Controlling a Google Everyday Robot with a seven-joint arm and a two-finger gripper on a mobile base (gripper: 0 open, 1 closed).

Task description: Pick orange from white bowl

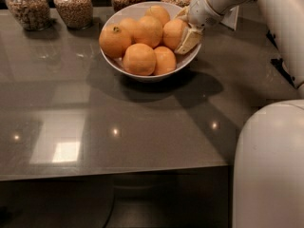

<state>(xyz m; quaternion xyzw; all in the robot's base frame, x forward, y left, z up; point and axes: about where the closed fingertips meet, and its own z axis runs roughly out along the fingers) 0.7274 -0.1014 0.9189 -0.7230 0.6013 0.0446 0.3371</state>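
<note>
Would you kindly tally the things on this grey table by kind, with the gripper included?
Wide glossy white ceramic bowl: 1
Round orange fruits in that bowl: 7
Glass jars of grain: 4
Pale two-finger gripper, at the bowl's right rim: 1
Total: 13

No text, label, brand, number or sign can be read. Nothing legible is seen on the jars point(73, 6), on the white bowl point(142, 76), or on the pale tag point(236, 19) beside the arm. The gripper point(184, 27) is found at the bowl's right rim, against the orange point(172, 32).
</note>
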